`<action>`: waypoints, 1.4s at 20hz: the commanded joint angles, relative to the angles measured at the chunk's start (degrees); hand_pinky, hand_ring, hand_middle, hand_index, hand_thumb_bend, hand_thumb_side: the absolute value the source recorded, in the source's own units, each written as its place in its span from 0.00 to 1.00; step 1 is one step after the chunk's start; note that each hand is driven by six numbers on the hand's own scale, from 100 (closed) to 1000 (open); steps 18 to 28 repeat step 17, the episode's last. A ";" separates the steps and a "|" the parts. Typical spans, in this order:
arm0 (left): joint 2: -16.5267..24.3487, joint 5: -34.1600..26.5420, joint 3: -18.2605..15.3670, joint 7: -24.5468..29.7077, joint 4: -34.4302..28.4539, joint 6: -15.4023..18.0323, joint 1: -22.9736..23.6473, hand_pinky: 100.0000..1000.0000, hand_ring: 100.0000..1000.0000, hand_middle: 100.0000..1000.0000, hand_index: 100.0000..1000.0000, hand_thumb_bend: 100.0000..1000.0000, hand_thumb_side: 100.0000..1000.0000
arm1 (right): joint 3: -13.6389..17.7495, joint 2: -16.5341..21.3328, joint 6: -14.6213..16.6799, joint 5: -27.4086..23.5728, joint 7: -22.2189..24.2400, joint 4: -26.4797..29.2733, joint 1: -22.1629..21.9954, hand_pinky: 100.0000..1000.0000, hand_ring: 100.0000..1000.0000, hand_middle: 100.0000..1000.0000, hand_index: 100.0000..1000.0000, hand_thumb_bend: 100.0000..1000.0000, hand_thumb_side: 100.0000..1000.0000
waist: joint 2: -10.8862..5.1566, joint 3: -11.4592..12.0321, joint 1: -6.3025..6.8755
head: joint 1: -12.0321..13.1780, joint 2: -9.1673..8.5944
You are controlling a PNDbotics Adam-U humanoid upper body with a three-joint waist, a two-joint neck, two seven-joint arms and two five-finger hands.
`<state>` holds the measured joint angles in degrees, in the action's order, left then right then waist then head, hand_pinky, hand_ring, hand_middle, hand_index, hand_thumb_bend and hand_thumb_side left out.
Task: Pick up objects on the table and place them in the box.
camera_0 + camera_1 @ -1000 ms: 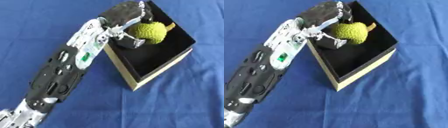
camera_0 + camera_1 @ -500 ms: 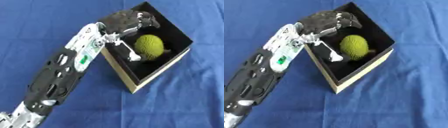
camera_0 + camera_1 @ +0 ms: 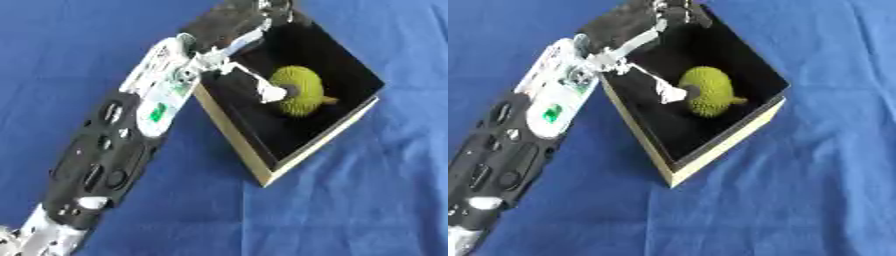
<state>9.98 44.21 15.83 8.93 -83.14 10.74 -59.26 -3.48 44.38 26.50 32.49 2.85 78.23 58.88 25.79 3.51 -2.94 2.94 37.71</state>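
1. Since 1.0 s ago: the fruit (image 3: pixel 297 91) is out of the left hand (image 3: pixel 234 26) and now lies on the box (image 3: pixel 311 146) floor; 0.5 s ago it was already down. The hand has shifted slightly, without rising.
2. Near: the left forearm, black with a silver wrist section and a green mark, enters from the lower left and runs diagonally up to the box's left wall.
3. Middle: the box is black inside, with a tan rim, and sits cornerwise on the blue cloth (image 3: pixel 367 210). Its near corner points toward the camera.
4. In the box: the fruit is yellow-green, spiky, with a short brown stem toward the right. It lies near the middle, clear of the right wall.
5. One pale thumb tip (image 3: pixel 272 93) reaches down to just beside the fruit's left side; contact not resolvable.
6. Far: the other fingers (image 3: pixel 273 9) are spread over the box's far corner, holding nothing.
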 commanded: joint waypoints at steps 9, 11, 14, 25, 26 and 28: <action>12.59 -30.33 -10.61 -20.05 -18.18 -12.04 3.41 0.51 0.71 0.68 0.75 0.31 0.40 | 1.76 3.91 -0.92 -0.16 -1.51 2.42 -0.35 0.77 0.69 0.66 0.74 0.00 0.00 | -12.93 1.53 -0.59 | -3.55 0.61; 15.47 -34.76 -12.42 -22.68 -22.22 -13.29 5.90 0.51 0.70 0.68 0.73 0.31 0.39 | 1.88 4.38 -1.01 -0.11 -1.70 2.60 -0.71 0.77 0.69 0.66 0.74 0.00 0.00 | -12.98 1.93 -0.59 | -4.18 0.56; 22.37 -40.88 -14.46 -26.28 -28.34 -13.65 11.92 0.51 0.70 0.68 0.74 0.31 0.39 | 2.05 5.21 -1.07 -0.01 -1.94 2.87 -1.23 0.77 0.69 0.66 0.74 0.00 0.00 | -12.97 2.59 -0.41 | -5.14 0.53; 29.01 -43.88 -16.10 -29.24 -31.06 -12.24 17.81 0.52 0.71 0.68 0.74 0.33 0.38 | 2.28 5.94 -1.17 0.08 -2.19 3.12 -1.66 0.77 0.69 0.66 0.74 0.00 0.00 | -12.90 3.04 -0.18 | -6.12 0.54; 29.01 -43.88 -16.10 -29.24 -31.06 -12.24 17.81 0.52 0.71 0.68 0.74 0.33 0.38 | 2.28 5.94 -1.17 0.08 -2.19 3.12 -1.66 0.77 0.69 0.66 0.74 0.00 0.00 | -12.90 3.04 -0.18 | -6.12 0.54; 29.01 -43.88 -16.10 -29.24 -31.06 -12.24 17.81 0.52 0.71 0.68 0.74 0.33 0.38 | 2.28 5.94 -1.17 0.08 -2.19 3.12 -1.66 0.77 0.69 0.66 0.74 0.00 0.00 | -12.90 3.04 -0.18 | -6.12 0.54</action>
